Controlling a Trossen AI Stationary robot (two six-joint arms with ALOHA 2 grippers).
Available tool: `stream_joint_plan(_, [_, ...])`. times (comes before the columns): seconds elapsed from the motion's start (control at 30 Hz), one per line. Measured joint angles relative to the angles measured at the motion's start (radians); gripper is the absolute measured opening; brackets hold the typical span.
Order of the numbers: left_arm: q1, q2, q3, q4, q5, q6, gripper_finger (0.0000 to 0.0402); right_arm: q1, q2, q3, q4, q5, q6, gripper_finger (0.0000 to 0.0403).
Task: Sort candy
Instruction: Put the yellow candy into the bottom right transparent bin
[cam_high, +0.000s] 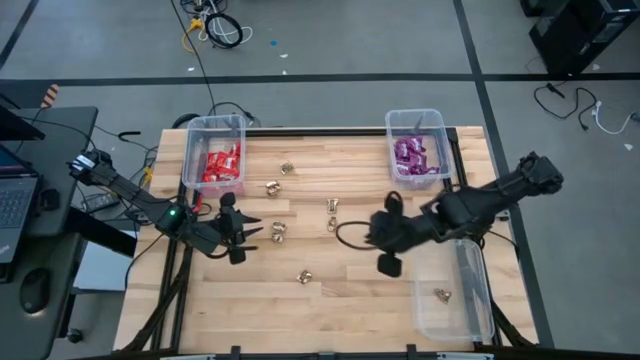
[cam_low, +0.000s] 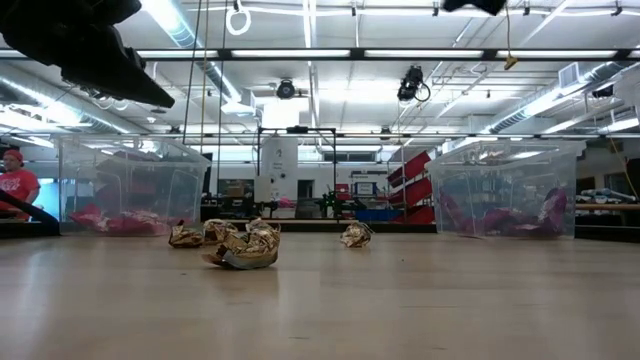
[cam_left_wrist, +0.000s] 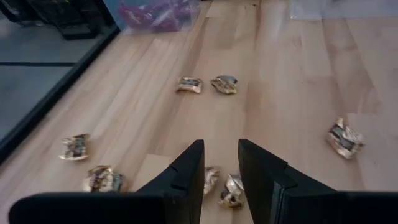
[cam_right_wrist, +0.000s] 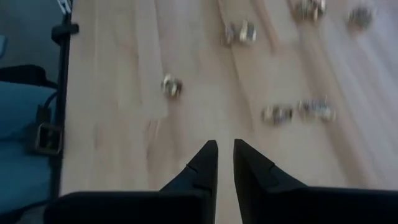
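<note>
From the high view we see the wooden table (cam_high: 330, 300) with 3 clear bins on it: the one at the far left corner (cam_high: 213, 127) holds the red packets (cam_high: 221, 165), the one at the far right corner (cam_high: 417, 118) holds the purple packets (cam_high: 409, 156), and a third bin (cam_high: 462, 315) at the near right holds 1 gold piece (cam_high: 441, 294). Loose gold foil candies (cam_high: 332, 206) lie scattered on the table between the 2 far bins and nearer us. The left gripper (cam_high: 262, 231) sits near the table's left edge, nearer us than the red bin, with a gold piece (cam_high: 279, 232) just beside its tips. The right gripper (cam_high: 377, 231) hangs near the third bin, toward the table's middle.

In the low view we see gold candies (cam_low: 245, 245) on the table in front of both far bins, and a person in red (cam_low: 14, 184) at the room's left edge.

In the left wrist view we see the left gripper's fingers (cam_left_wrist: 188, 174) parted with an empty gap between them, and 2 gold pieces (cam_left_wrist: 231, 190) on the table just past the tips.

In the right wrist view we see the right gripper's fingers (cam_right_wrist: 205, 163) standing a narrow slit apart above bare table, holding nothing, with gold candies (cam_right_wrist: 171, 86) well beyond them
</note>
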Motion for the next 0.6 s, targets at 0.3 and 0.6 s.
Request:
stream_joint_plan(0.3, [0.000,0.026,0.000,-0.026,0.209,-0.018,0.0102,-0.097,0.122,0.000,0.288,-0.002,-0.303,0.0039])
stream_joint_plan(0.6, [0.000,0.146,0.000,0.049,0.270,-0.013,0.0102,-0.125,0.233,0.000,0.426,-0.014,-0.382,0.0039])
